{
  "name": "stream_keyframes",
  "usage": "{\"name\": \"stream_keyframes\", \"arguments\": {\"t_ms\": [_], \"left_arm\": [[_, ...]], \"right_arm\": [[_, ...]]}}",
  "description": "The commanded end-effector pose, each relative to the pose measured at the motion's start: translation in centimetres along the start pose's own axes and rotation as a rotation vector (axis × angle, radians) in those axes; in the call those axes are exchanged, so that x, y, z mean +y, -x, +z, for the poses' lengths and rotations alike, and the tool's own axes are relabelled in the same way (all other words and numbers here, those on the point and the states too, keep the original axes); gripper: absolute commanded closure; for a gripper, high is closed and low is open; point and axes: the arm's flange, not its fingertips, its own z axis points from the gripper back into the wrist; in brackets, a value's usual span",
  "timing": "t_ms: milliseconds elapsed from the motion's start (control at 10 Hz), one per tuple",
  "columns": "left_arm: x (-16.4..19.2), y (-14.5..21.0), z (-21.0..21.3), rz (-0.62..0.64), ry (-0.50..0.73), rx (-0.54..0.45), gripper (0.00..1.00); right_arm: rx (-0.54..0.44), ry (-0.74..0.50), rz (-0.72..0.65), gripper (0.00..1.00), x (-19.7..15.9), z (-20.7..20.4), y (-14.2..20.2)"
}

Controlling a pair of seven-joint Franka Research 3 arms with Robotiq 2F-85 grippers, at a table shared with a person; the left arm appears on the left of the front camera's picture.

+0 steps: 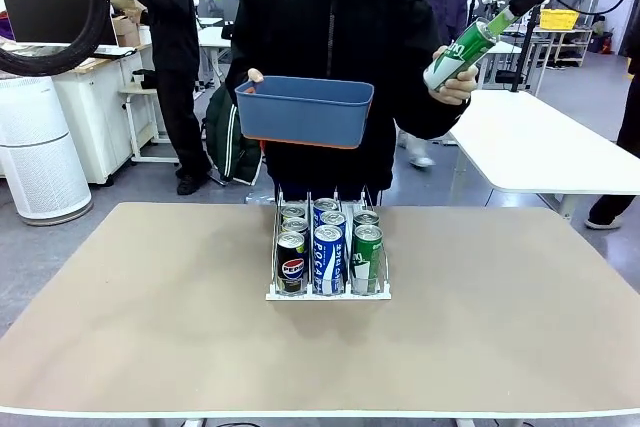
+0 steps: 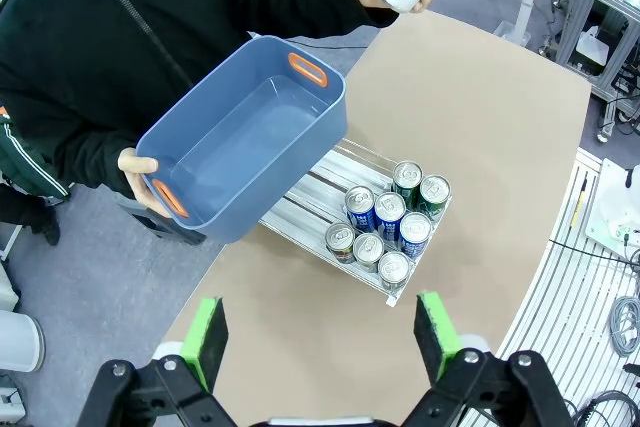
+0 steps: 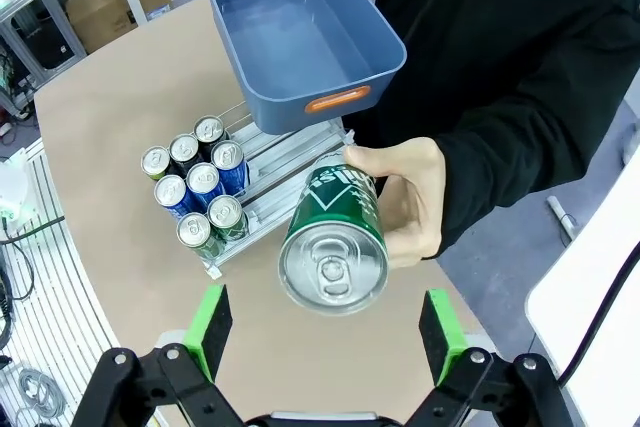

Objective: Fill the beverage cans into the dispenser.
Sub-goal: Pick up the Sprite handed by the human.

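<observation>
At the centre of the front view the dispenser (image 1: 328, 292), a white-based rack with thin wire dividers, stands on the tan surface (image 1: 150, 327) with eight cans (image 1: 329, 252) in three lanes. The front row reads left to right: a black can with the Pepsi logo (image 1: 291, 263), a blue-and-white can lettered "POCARI" down its side (image 1: 329, 259), and a green can (image 1: 367, 258) whose print is too small to read. Silver tops with pull tabs show behind them.

Upper right of the front view, a person's hand (image 1: 458, 82) holds another green can (image 1: 459, 55) tilted in the air; in the left wrist view its white lettering ends in "sung" above "CIDER". The person's other hand (image 2: 140, 172) carries a blue tub (image 1: 304, 110) with orange handles, empty, above the rack's far end.

The left gripper (image 2: 320, 332) and right gripper (image 3: 325, 332) both hang high over the surface, green pads spread wide, holding nothing.
</observation>
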Motion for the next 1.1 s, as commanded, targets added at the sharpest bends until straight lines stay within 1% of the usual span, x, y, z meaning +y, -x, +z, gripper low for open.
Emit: {"name": "stream_keyframes", "arguments": {"t_ms": [0, 500, 1000], "left_arm": [[0.1, 0.0, 0.0, 0.007, 0.008, -0.008, 0.00], [0.1, 0.0, 0.0, 0.007, 0.008, -0.008, 0.00], [0.1, 0.0, 0.0, 0.007, 0.008, -0.008, 0.00]], "right_arm": [[-0.015, 0.019, -0.021, 0.00, 0.1, -0.4, -0.4], [-0.022, -0.029, -0.037, 0.00, 0.1, -2.7, -0.6], [-0.016, -0.065, -0.042, 0.00, -0.4, -4.1, -0.8]]}}
